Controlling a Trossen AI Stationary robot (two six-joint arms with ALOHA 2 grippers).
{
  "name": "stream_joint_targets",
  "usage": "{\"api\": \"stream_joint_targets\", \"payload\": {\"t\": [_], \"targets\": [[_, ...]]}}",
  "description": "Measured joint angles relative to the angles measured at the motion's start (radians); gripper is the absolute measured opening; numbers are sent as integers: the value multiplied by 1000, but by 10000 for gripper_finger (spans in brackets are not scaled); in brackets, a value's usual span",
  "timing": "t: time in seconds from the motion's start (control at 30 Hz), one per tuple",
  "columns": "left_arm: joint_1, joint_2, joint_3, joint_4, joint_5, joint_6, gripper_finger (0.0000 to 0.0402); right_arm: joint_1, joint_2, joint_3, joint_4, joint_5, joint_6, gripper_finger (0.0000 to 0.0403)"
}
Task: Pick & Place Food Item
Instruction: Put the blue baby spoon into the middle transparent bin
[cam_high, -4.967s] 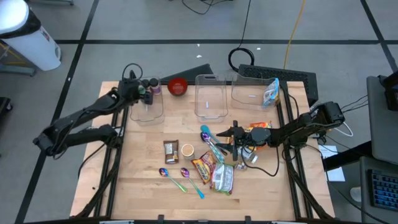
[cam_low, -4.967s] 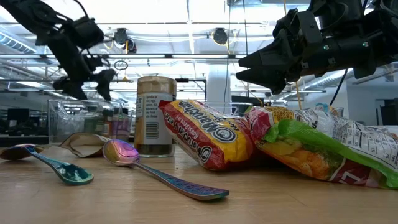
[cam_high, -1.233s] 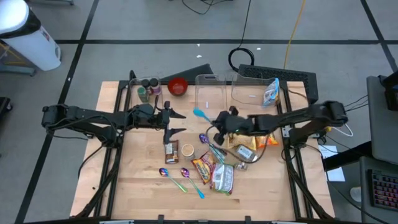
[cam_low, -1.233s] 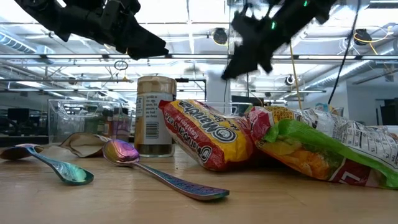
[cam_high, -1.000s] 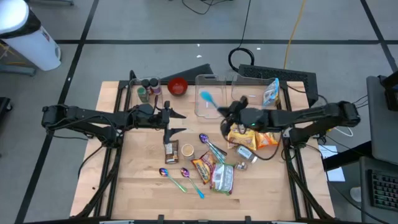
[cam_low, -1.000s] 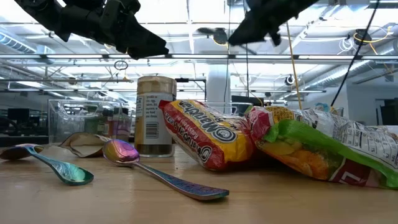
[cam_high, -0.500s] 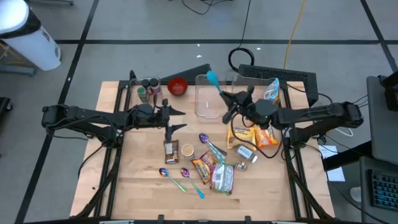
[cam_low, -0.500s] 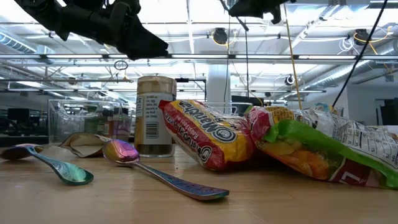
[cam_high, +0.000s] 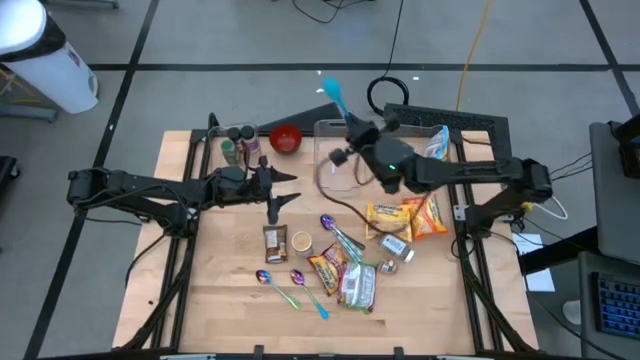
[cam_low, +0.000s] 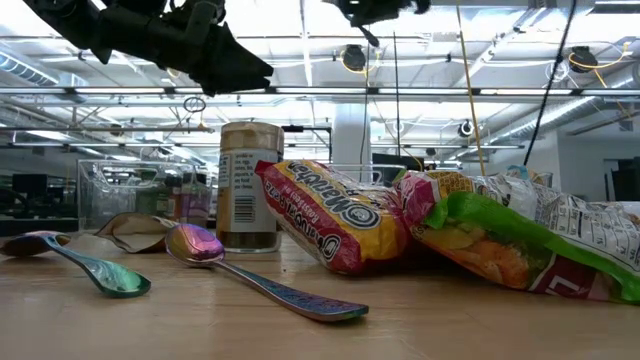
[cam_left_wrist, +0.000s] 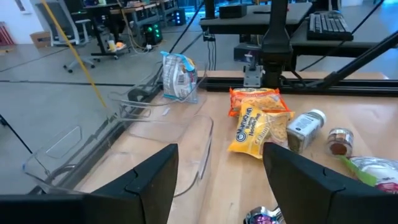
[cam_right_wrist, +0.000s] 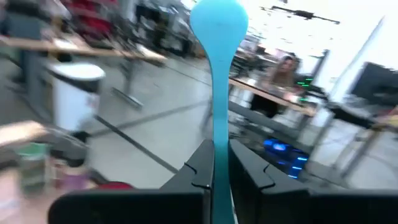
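Observation:
My right gripper (cam_high: 348, 120) is shut on a light blue spoon (cam_high: 335, 94), high above the far edge of the middle clear container (cam_high: 338, 165). The spoon's bowl (cam_right_wrist: 217, 22) sticks out past the fingertips. My left gripper (cam_high: 288, 191) hovers open over the table's left middle, above a brown packet (cam_high: 273, 243), with nothing between its fingers (cam_left_wrist: 149, 180). Food packets lie on the table: yellow and orange ones (cam_high: 388, 215), a ramen pack (cam_low: 335, 215) and a green bag (cam_low: 520, 245). My right gripper pinches the blue spoon's handle (cam_right_wrist: 219, 152) between its two fingers. The handle runs along the fingers, and the bowl points onward beyond them toward the table's far edge. The fingers lie about level. The spoon is lifted clear of everything.
A clear container (cam_high: 405, 150) at the far right holds a snack bag (cam_high: 435, 148). A red bowl (cam_high: 286, 138) and spice jars (cam_high: 237, 146) stand at the far left. Iridescent spoons (cam_high: 265, 278) and a small jar (cam_high: 395, 246) lie among the packets.
My right gripper has risen and gone toward the table's far edge with the blue spoon, rolling as it went; the spoon's bowl now reaches past the middle container's far rim. My left gripper has risen and moved from the far left corner to the table's left middle.

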Motion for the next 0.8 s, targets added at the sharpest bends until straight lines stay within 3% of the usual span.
{"api": "stream_joint_targets", "payload": {"t": [0.2,0.43,0.63,0.8], "targets": [[0,0,0,-9,0,-35,243,-48,150,268,-207,78,-3,13],[0,0,0,-29,0,-33,245,-116,264,460,-410,58,145,13],[-3,-38,0,-93,2,-2,235,-207,306,534,-722,-231,466,13],[-4,-142,0,-193,9,-5,226,-275,343,534,-872,-350,634,13]]}}
